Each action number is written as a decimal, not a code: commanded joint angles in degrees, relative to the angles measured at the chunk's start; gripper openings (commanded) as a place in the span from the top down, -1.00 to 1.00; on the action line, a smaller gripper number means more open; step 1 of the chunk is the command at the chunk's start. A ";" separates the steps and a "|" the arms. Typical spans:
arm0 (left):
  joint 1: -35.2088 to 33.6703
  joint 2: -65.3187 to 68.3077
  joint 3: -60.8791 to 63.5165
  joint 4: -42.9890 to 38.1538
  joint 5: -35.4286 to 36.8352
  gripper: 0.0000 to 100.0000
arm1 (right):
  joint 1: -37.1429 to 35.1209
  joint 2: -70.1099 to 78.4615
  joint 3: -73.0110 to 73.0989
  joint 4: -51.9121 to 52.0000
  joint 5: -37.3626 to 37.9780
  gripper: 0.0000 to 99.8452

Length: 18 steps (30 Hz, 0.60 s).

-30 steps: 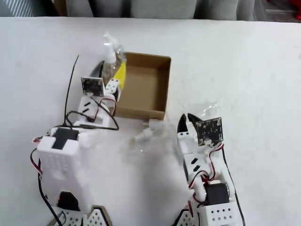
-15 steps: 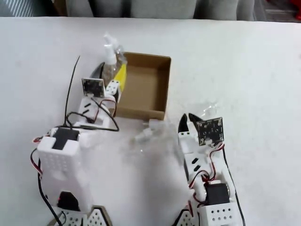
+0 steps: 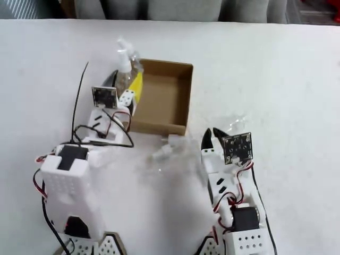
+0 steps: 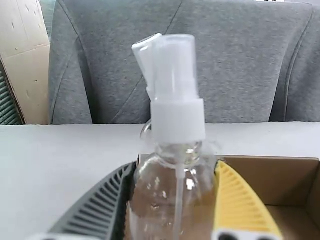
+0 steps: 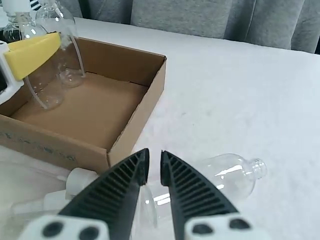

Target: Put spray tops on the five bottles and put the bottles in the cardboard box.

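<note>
Bottle (image 4: 170, 200) still between left jaws

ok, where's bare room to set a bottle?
Free: most of the cardboard box floor; table right of the box. Crowded: around the right gripper, in front of the box (spray tops, lying bottle); box's left wall, where the left gripper holds a capped bottle.

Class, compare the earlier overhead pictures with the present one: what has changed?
Nothing visibly changed. The left gripper still holds the spray-topped bottle at the edge of the cardboard box. The right gripper stays empty near the uncapped bottle lying on the table.
</note>
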 commanded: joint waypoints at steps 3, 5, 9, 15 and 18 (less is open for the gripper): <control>-1.63 -2.95 2.37 1.85 -0.35 0.62 | 0.40 -0.75 0.53 0.13 0.00 0.96; -1.36 -4.62 4.04 1.85 -0.35 0.62 | 0.40 -0.75 0.53 0.13 0.00 0.96; -1.71 -5.93 5.54 1.85 -0.44 0.62 | 0.40 -0.75 0.53 0.13 0.00 0.96; -1.71 -6.29 6.07 1.85 -0.62 0.62 | 0.40 -0.75 0.53 0.13 0.09 0.96; -1.71 -6.46 6.59 1.85 -0.70 0.62 | 0.40 -0.75 0.53 0.13 0.09 0.96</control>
